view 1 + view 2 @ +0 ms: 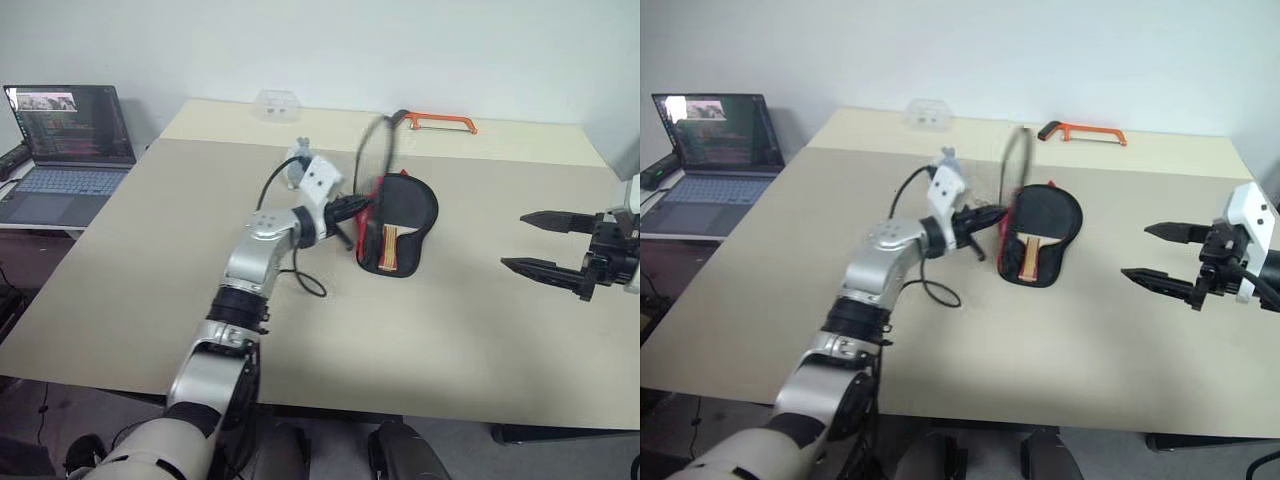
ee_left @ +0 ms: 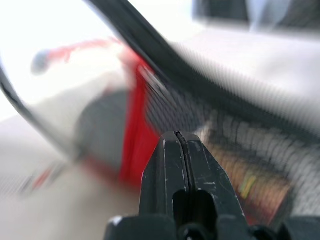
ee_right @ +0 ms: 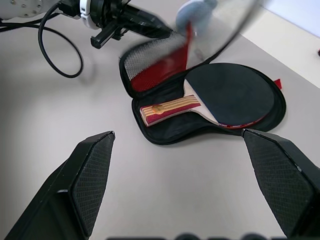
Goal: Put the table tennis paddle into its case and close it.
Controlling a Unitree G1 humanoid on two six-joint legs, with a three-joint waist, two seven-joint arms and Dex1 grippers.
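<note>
The table tennis paddle (image 3: 220,97), light and rigid, lies inside the open case (image 3: 165,135) mid-desk (image 1: 150,260). The case's soft lid flap stands raised beside the closed left end effector (image 1: 358,207); its limp rim looks the best hold. The right end effector (image 1: 540,245) waits open, well apart.

The table tennis paddle (image 3: 227,95) lies flat inside the open case (image 3: 165,137), its round black blade edged in red filling the wide end and its short light wooden handle, marked with dark stripes, pointing toward the narrow end. The case is a paddle-shaped black fabric pouch resting on the table (image 1: 300,330), its bottom half spread flat beneath the paddle. Its lid, with a red panel and grey mesh, stands raised along one long side of the paddle, blurred. A grey plush charm (image 3: 195,11) shows above the lid.
</note>
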